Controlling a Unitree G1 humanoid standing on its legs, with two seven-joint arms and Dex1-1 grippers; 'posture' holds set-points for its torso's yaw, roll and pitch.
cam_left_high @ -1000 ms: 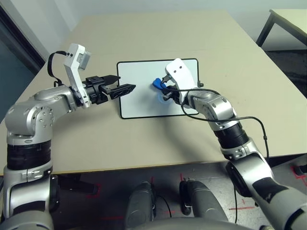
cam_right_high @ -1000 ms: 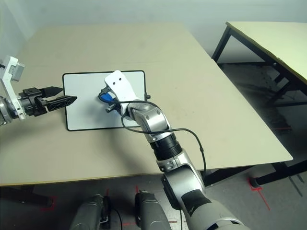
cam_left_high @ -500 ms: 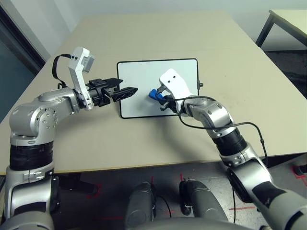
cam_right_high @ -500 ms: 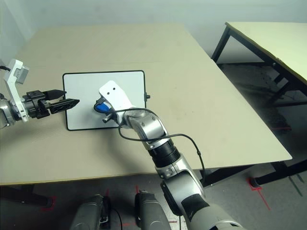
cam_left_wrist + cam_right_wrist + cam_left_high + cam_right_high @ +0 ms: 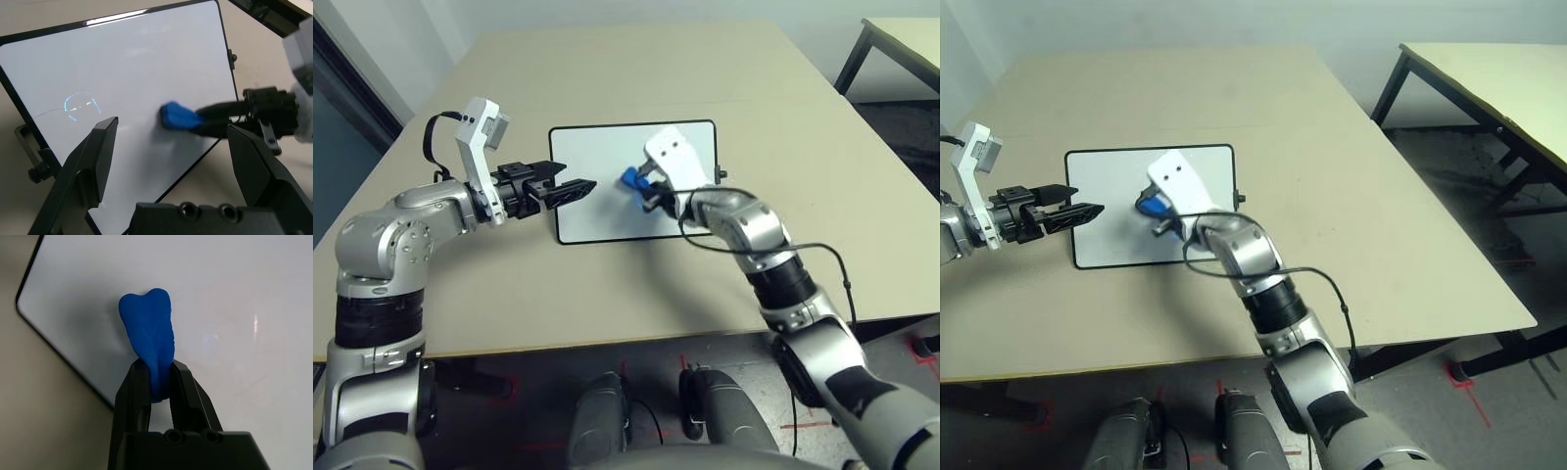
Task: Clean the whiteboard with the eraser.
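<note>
Right tool [image 5: 160, 369] pinched on the eraser [image 5: 148, 325], the blue block squeezed at its near end, its far end splayed out past the fingertips. Eraser sits over the middle part of the whiteboard [image 5: 597, 211]; whether it touches the surface, you cannot tell. Reads as light, soft, foam-like; gives under the pinch, so likely to fold or twist if you push hard. Nothing fragile about it. Your hold at one end leaves plenty of wiping face; a grip nearer mid-length would probably steady it. Whiteboard looks stiff and slick, flat on the tabletop [image 5: 754, 284], may skate under a firm stroke. Left tool [image 5: 573, 179] wide and empty beside the whiteboard's left edge; could brace the frame there.
</note>
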